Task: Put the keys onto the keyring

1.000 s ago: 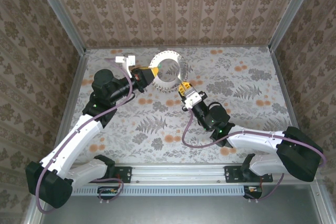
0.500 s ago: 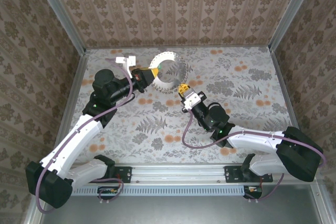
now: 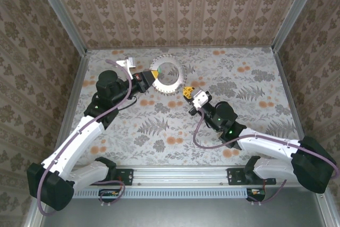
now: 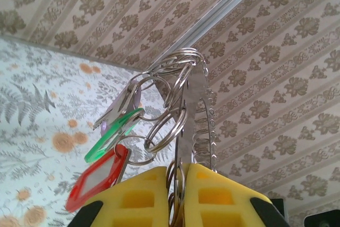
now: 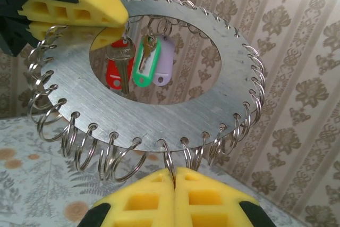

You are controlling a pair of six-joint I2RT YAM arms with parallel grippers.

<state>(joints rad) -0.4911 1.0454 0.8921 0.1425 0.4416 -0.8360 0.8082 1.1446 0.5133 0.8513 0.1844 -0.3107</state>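
Note:
The keyring (image 5: 170, 110) is a flat silvery disc with a big centre hole and many small split rings round its rim; it hangs in the air at the back of the table (image 3: 166, 73). My left gripper (image 4: 180, 173) is shut on the disc's edge (image 4: 192, 110), and its yellow pads (image 5: 79, 9) show at the upper left of the right wrist view. The keys hang from rim rings beside that grip, with a red tag (image 5: 112, 74), a green tag (image 5: 142, 68) and a pale purple tag (image 5: 162, 68). My right gripper (image 5: 174, 174) is shut on one split ring at the disc's lower rim (image 3: 187, 92).
The floral table cloth (image 3: 249, 94) lies under both arms. Patterned walls (image 3: 175, 9) close in the back and both sides, with metal corner posts. A white piece (image 3: 125, 62) sits on the left wrist near the back left.
My right gripper's jaws have closed on a split ring and the arm has shifted slightly right and nearer. The disc has tipped flatter. The left gripper has sunk a little.

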